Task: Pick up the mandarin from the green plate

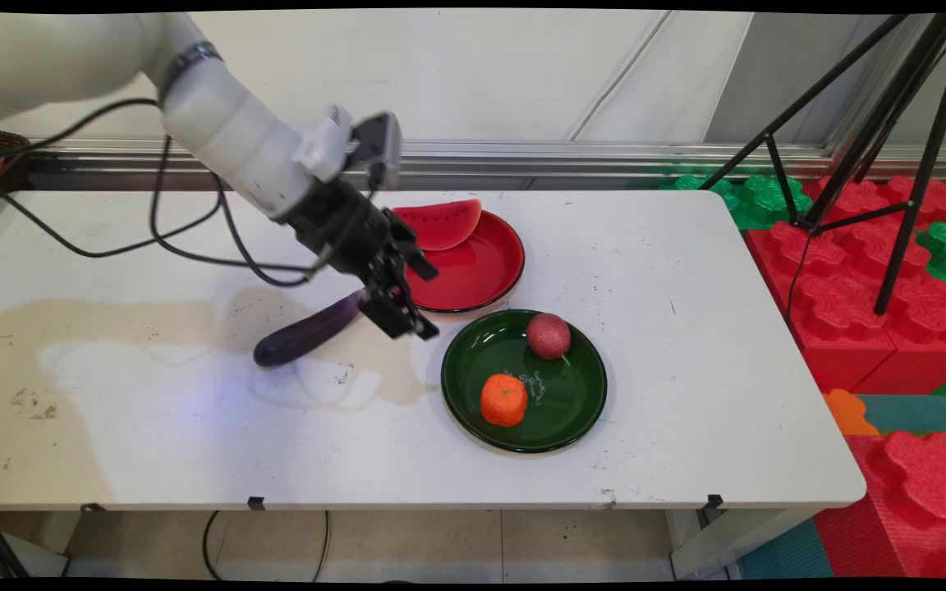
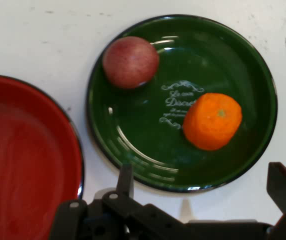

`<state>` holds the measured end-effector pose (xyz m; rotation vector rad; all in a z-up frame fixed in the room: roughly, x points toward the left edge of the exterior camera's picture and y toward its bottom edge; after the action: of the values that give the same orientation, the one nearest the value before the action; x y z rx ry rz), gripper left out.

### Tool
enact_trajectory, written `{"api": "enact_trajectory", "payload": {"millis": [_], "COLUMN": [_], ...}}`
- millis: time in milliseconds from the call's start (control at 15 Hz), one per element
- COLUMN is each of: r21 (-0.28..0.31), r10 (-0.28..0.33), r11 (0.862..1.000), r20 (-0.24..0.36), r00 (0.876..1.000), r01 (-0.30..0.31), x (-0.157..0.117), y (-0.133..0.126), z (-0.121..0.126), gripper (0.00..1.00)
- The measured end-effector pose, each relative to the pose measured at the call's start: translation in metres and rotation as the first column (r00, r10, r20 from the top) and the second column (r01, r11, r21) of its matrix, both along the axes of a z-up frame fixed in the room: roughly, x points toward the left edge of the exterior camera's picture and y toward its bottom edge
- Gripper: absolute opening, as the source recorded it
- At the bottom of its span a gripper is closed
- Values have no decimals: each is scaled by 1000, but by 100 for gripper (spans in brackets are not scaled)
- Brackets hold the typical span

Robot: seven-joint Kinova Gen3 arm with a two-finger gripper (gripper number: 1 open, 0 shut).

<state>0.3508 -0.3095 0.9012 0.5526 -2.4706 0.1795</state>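
My gripper (image 1: pixel 418 294) hangs open and empty well above the table, between a purple eggplant (image 1: pixel 309 331) on its left and two plates on its right. The eggplant lies on the table with its stem end right by the gripper's base. In the hand view the gripper (image 2: pixel 203 187) points at the near rim of a green plate (image 2: pixel 133 145), which holds an orange mandarin (image 2: pixel 212 121) and a reddish round fruit (image 2: pixel 130 62). The same green plate (image 1: pixel 571 394) carries the mandarin (image 1: pixel 503 400) and round fruit (image 1: pixel 548 335). A red plate (image 1: pixel 481 271) behind it bears a watermelon slice (image 1: pixel 438 223).
Black cables (image 1: pixel 153 238) droop from the arm over the table's left half. A brownish shadow falls across the left of the table. Red and green foam blocks (image 1: pixel 851 279) and a black tripod (image 1: pixel 892 123) stand beyond the table's right edge.
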Motion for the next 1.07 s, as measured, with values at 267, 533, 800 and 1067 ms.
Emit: {"api": "enact_trajectory", "payload": {"millis": [267,533,800,1067], "r21": [14,32,46,49], "r10": [-39,-83,-101,-102], "r11": [999,996,994,994], "r20": [25,56,77,104], "r00": [999,995,992,989], "r01": [39,81,98,98], "x": [-26,-52,-73,-89], "y": [0,0,-2,-8], "z": [-17,-37,-51,-63], "gripper": [100,100,100,100]}}
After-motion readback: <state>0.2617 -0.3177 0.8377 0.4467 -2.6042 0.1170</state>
